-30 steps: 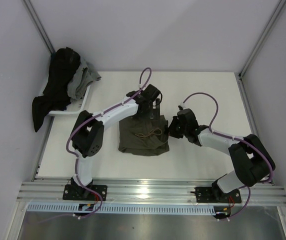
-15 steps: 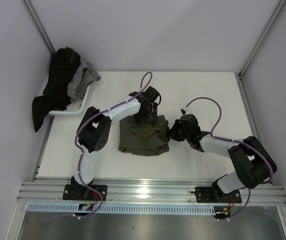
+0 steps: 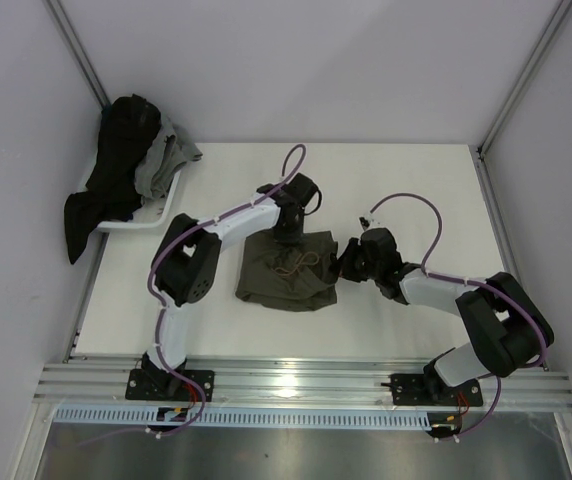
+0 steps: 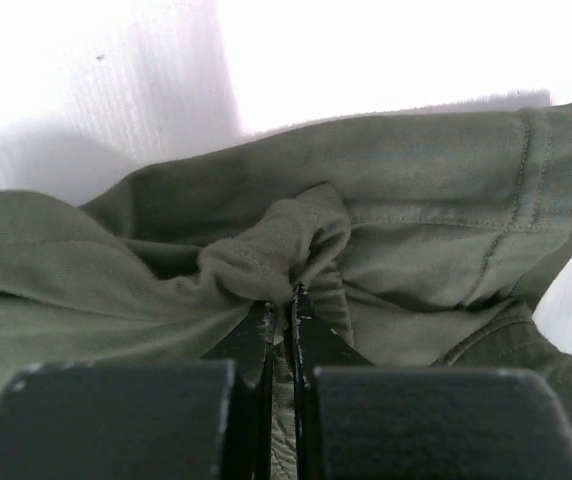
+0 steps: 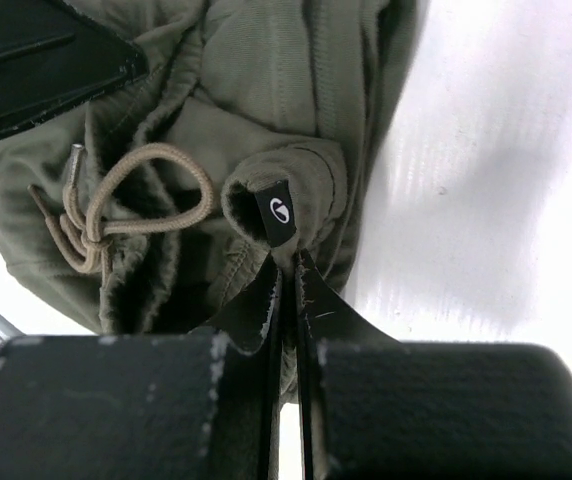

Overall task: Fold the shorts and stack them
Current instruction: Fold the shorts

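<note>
The olive-green shorts (image 3: 286, 272) lie folded in the middle of the white table, tan drawstring (image 5: 116, 205) on top. My left gripper (image 3: 291, 232) is at the far edge of the shorts (image 4: 436, 240) and is shut on a pinch of their fabric, which bunches up at its fingertips (image 4: 282, 300). My right gripper (image 3: 344, 262) is at their right edge and is shut on a fold of the shorts (image 5: 296, 90) beside a small black label (image 5: 280, 212).
A white tray (image 3: 156, 212) at the table's far left corner holds a heap of dark and grey clothes (image 3: 126, 160), part hanging over the table's left edge. Grey walls close in on both sides. An aluminium rail (image 3: 296, 385) runs along the near edge.
My left gripper has come down onto the far edge of the shorts and closed on the fabric. The right gripper has shifted slightly and stays shut on the right edge.
</note>
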`<state>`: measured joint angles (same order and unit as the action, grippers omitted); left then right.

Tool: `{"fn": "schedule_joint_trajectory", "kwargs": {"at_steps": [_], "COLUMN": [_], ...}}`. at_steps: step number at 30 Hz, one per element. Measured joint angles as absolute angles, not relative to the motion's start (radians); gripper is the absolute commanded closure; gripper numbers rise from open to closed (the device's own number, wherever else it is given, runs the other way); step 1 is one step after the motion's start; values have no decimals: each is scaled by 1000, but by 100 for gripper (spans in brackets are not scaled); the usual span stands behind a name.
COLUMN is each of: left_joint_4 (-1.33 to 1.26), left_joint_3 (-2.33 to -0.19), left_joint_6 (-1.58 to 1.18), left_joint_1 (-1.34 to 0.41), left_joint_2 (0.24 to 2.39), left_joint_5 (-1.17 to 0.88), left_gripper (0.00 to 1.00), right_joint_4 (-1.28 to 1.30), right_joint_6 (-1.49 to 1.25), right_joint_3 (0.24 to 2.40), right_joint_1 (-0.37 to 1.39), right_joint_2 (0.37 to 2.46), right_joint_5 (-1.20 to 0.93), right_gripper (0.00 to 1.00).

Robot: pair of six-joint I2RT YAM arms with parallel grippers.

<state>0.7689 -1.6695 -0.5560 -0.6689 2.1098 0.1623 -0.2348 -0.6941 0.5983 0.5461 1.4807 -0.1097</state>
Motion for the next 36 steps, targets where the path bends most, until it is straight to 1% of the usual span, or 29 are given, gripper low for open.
{"fn": "schedule_joint_trajectory", "kwargs": {"at_steps": [4, 9, 13, 16, 21, 27, 33, 36], "left_joint_4": [734, 652, 567, 506, 443, 386, 347, 339], "left_joint_3": [-1592, -1407, -1324, -1269, -1216, -1187, -1188, -1198], "left_joint_6": [-552, -540, -531, -522, -514, -514, -513, -513], "left_joint_1": [-670, -673, -675, -677, -678, -716, -766, -791], "left_joint_2": [2031, 1777, 1598, 1514, 1498, 1522, 1586, 1617], "left_joint_5": [174, 175, 154, 140, 108, 97, 98, 101], "left_gripper": [100, 100, 100, 100, 100, 100, 100, 100], "right_joint_4": [-246, -270, -319, -357, -482, -682, -732, -717], "right_joint_6": [-671, -660, -665, -685, -739, -867, -895, -883], "right_joint_3": [607, 667, 725, 762, 780, 769, 697, 696], "right_joint_1": [545, 539, 533, 533, 523, 452, 426, 426], "right_joint_2": [1481, 1487, 1532, 1581, 1665, 1848, 1882, 1882], "right_joint_5": [-151, -214, -268, -311, -397, -514, -503, -478], "right_gripper": [100, 100, 100, 100, 100, 100, 100, 98]}}
